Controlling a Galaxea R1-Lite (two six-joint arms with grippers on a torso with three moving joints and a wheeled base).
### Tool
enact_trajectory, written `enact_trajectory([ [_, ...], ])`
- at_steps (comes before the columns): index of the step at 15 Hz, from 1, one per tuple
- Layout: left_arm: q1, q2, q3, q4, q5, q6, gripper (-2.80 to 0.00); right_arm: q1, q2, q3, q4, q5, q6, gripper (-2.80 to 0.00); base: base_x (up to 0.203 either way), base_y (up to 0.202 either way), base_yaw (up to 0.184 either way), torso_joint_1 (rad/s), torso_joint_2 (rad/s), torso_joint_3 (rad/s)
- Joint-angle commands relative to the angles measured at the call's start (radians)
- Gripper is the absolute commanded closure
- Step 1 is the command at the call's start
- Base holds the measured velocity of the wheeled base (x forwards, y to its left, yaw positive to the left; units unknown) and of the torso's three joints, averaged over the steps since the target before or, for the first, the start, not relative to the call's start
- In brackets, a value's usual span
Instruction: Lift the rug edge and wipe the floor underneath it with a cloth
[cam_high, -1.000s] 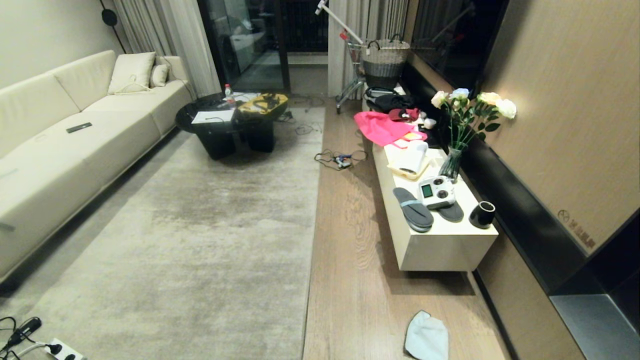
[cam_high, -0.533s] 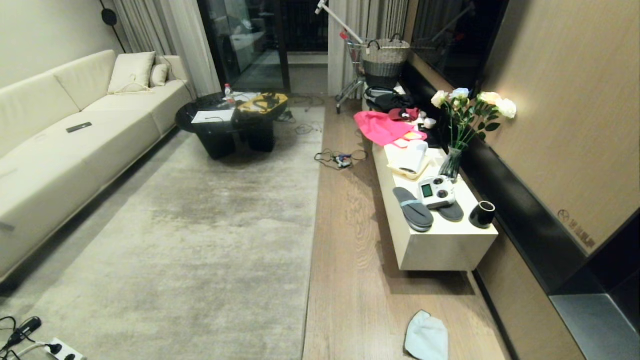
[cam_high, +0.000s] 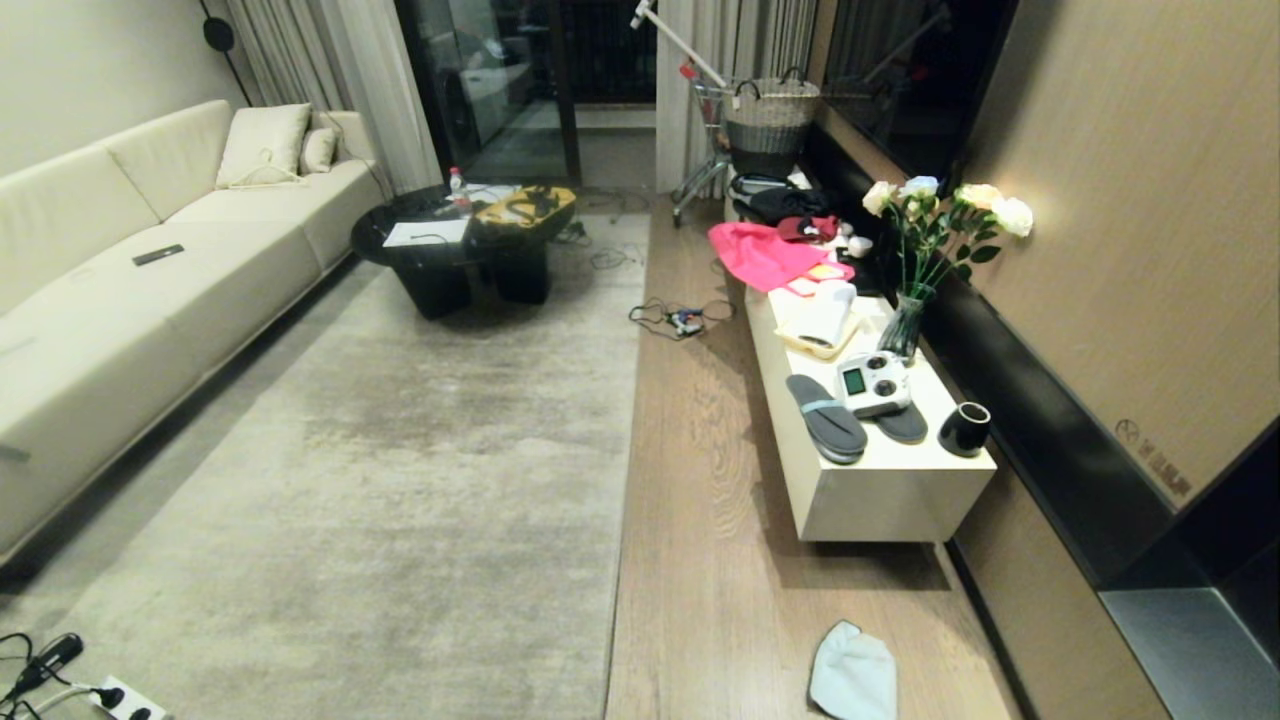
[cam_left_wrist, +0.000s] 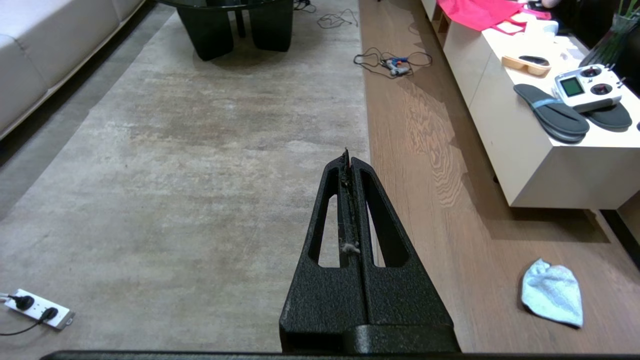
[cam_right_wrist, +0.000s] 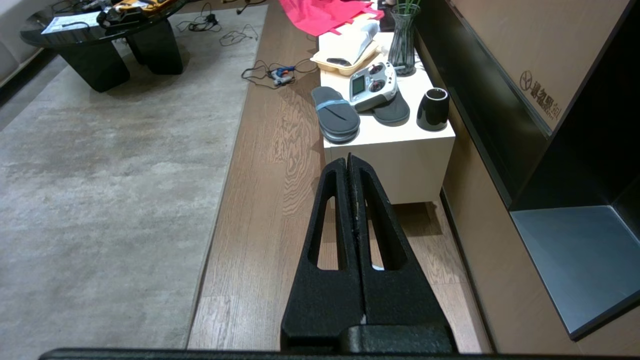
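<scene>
From the head camera you had a living room: the floor (cam_high: 700, 470) of wood planks ran between a white low cabinet (cam_high: 880, 480) and the big rug, whose rug edge (cam_high: 625, 450) lay flat along the boards. The cloth (cam_high: 853, 675) sat pale side up on the planks, near you and well apart from the rug. Neither arm showed there.

In the left wrist view, the left gripper (cam_left_wrist: 348, 157) hung above the rug's border, fingers pressed together and empty.

In the right wrist view, the right gripper (cam_right_wrist: 348, 160) was likewise closed on nothing above the boards. You probably needed to open it first, then descend squarely onto the cloth's middle.
</scene>
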Motion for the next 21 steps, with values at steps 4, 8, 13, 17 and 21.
enact_trajectory([
  [4, 0.000, 0.000, 0.000, 0.000, 0.000, -0.001, 0.00, 0.001, 0.000, 0.000, -0.001, 0.000, 0.000, 0.00, 0.000, 0.000, 0.000, 0.000, 0.00, 0.000],
  [8, 0.000, 0.000, 0.000, 0.000, 0.000, -0.001, 0.00, 0.001, 0.000, 0.000, -0.002, 0.000, 0.006, 0.00, 0.000, 0.000, 0.000, 0.000, 0.00, 0.000],
  [13, 0.000, 0.000, 0.000, 0.000, 0.000, 0.000, 0.00, 0.000, 0.000, 0.000, -0.002, 0.000, 0.008, 0.00, 0.000, 0.000, 0.000, 0.000, 0.00, 0.000],
  [17, 0.000, 0.000, 0.000, 0.000, 0.000, 0.000, 0.00, 0.000, 0.000, 0.000, -0.004, 0.000, 0.008, 0.00, 0.000, 0.000, 0.000, 0.000, 0.00, 0.000],
  [21, 0.000, 0.000, 0.000, 0.000, 0.000, 0.000, 0.00, 0.000, 0.001, 0.000, -0.002, 0.000, 0.005, 0.00, 0.000, 0.000, 0.000, 0.000, 0.00, 0.000],
])
